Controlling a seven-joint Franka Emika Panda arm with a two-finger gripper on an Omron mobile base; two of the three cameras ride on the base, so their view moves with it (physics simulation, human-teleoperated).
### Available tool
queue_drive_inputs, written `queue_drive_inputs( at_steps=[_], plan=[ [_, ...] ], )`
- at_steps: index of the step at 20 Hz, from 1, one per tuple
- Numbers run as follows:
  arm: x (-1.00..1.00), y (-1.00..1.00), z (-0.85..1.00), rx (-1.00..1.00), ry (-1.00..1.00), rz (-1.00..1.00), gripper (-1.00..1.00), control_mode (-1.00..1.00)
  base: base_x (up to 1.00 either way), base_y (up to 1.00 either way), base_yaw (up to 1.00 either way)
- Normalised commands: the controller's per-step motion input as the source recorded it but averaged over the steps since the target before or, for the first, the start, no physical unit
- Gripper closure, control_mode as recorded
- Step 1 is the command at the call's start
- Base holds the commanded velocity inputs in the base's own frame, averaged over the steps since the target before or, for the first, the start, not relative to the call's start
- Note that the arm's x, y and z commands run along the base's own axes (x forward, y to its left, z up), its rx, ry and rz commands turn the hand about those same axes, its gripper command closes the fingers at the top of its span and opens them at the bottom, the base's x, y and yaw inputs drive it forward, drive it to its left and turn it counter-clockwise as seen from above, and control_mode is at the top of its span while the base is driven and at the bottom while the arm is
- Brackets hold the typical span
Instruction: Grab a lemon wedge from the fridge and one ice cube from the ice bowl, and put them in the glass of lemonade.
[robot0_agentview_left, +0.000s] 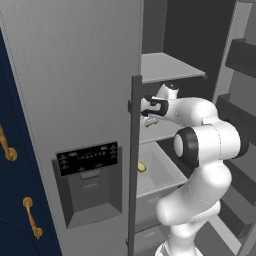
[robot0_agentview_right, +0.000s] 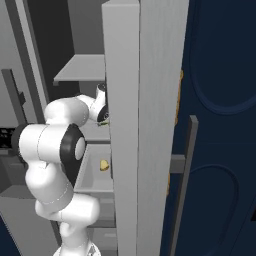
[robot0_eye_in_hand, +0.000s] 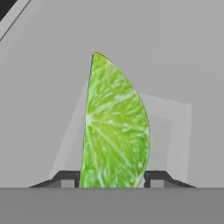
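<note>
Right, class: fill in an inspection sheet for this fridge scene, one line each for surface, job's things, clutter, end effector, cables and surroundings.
Surface: grey fridge shelf, bare on top.
Job's things: green-yellow lemon wedge upright between the tips; tall grey steel fridge, one door open.
Clutter: small deeper-yellow lump in the grey drawer below.
End effector: end effector inside the fridge, shut on the wedge.
Cables: nothing seen.
Surroundings: navy cabinets with brass handles; black dispenser panel.

fridge (robot0_agentview_left: 75, 75) drawer (robot0_agentview_left: 162, 172) w/ small yellow lump (robot0_agentview_left: 142, 167) inside.
</note>
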Motion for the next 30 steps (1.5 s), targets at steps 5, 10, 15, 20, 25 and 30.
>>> queue_drive_inputs(
  at_steps=[5,10,15,20,25,30],
  plan=[
    [-0.14,0.0,0.0,0.0,0.0,0.0,1.0,-1.0,0.0,0.0,0.0],
    [-0.87,-0.2,0.01,0.01,-0.03,0.0,1.0,-1.0,0.0,0.0,0.0],
    [-0.74,-0.17,0.58,0.0,0.06,0.0,1.0,-1.0,0.0,0.0,0.0],
    [-0.86,-0.11,0.8,0.0,0.09,-0.02,1.0,-1.0,0.0,0.0,0.0],
    [-1.0,-0.08,0.54,0.0,0.03,-0.07,1.0,-1.0,0.0,0.0,0.0],
    [-1.0,-0.02,0.35,0.0,0.01,-0.09,1.0,-1.0,0.0,0.0,0.0]
  ],
)
